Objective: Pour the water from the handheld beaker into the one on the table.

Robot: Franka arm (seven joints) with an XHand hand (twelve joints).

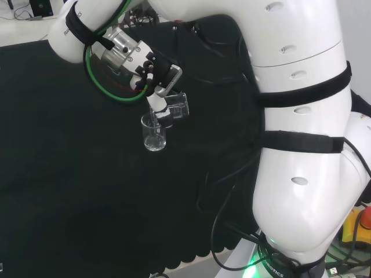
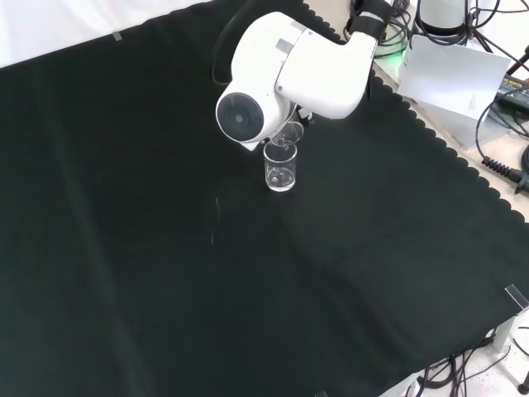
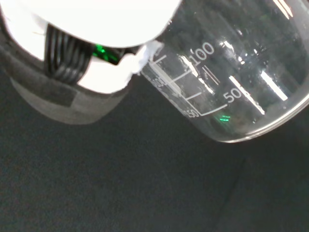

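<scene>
On the black-clothed worktop, seen from the front, a clear beaker stood upright near the middle of the cloth, just below the arm's big white link with its round grey cap. Directly above it, the handheld beaker was tipped over, its lip meeting the rim of the standing one. In the head view, the standing beaker sat left of the arm's white links, and the tilted handheld beaker leaned down toward its mouth, with a thin glint running between the two that could have been water, though this could not be told for certain. The robot hand was curled round the tilted beaker, gripping it from above and behind. Close up in the wrist view, the held beaker's clear wall with its printed scale marks slanted across the dark cloth, beside a blurred white part of the robot hand. How much water either beaker held could not be made out.
</scene>
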